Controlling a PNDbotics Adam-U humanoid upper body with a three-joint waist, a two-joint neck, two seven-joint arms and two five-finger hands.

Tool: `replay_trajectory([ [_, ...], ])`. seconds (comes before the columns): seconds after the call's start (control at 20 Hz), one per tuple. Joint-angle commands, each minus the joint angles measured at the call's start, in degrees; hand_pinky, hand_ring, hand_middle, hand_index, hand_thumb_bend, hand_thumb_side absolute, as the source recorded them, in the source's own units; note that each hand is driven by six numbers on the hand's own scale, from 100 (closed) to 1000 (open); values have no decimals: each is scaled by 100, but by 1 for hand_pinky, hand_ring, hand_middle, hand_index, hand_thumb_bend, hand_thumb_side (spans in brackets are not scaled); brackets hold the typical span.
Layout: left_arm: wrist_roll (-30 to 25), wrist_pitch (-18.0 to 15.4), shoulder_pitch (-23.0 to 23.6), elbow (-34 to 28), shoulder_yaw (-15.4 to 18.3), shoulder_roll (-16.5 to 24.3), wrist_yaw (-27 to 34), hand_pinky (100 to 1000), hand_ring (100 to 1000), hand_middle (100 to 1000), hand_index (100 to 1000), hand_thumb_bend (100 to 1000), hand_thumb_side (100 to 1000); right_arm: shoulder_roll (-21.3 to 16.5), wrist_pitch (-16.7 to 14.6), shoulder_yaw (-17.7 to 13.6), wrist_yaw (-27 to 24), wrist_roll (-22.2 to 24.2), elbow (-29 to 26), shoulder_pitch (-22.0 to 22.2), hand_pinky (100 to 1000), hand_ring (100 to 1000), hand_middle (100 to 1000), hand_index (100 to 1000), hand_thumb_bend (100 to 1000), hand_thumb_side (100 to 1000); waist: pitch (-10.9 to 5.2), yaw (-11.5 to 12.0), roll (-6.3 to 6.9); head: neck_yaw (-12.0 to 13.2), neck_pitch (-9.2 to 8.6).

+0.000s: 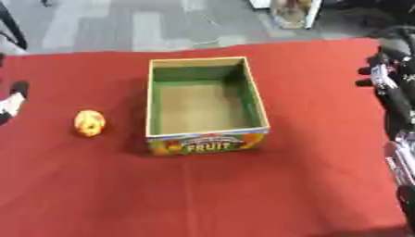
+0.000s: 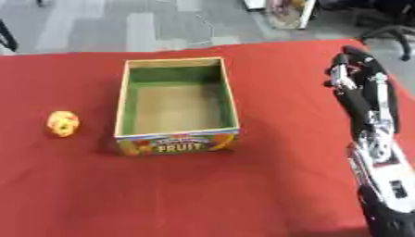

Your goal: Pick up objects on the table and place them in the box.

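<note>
An open cardboard box (image 1: 206, 141) with "FRUIT" printed on its front wall stands at the middle of the red table; it has green inner walls, and only its bare brown floor shows inside. A small yellow-orange round object (image 1: 89, 122) lies on the cloth to the left of the box, a short gap from it. My right hand (image 2: 357, 76) hovers at the table's right edge, well right of the box, fingers stretched away from me and holding nothing. A black and white sliver of my left hand (image 1: 13, 99) shows at the left edge, left of the round object.
The red cloth (image 1: 243, 194) covers the whole table. My right forearm (image 2: 381, 162) runs along the right edge down to the lower corner. Grey floor and chair legs lie beyond the far edge.
</note>
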Motion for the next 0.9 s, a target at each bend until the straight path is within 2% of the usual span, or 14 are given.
replay_trajectory([
  [0.05,-53,-18,-41,-38,66,233,346,561,562,615,728,333,100,-121,-4,-46,11,8,-70,-63,533,623,626,790,135,414,-72,7,-6,-8,-33],
  [0.4,-167,-46,-51,-9,41,250,458,564,563,616,729,343,100,-124,-1,-26,22,49,-69,-73,534,624,627,791,134,411,-77,32,-19,-1,-35],
  [0.6,-319,-20,-116,69,-29,336,249,571,564,611,722,404,100,-120,1,-25,24,65,-66,-73,534,625,627,791,133,412,-77,26,-13,-28,-35],
  [0.7,-481,41,-240,214,-169,489,58,578,564,596,710,428,100,-124,6,-13,27,80,-59,-67,534,625,627,791,134,413,-91,23,-6,-12,-20],
  [0.75,-568,67,-323,312,-262,577,-34,591,572,598,712,474,100,-123,9,-8,28,87,-57,-70,535,625,627,791,133,413,-101,14,1,-2,-20],
  [0.9,-850,148,-673,733,-678,828,-320,618,602,619,730,531,100,-112,19,21,23,115,-49,-91,535,625,627,791,133,413,-121,-33,14,28,-28],
])
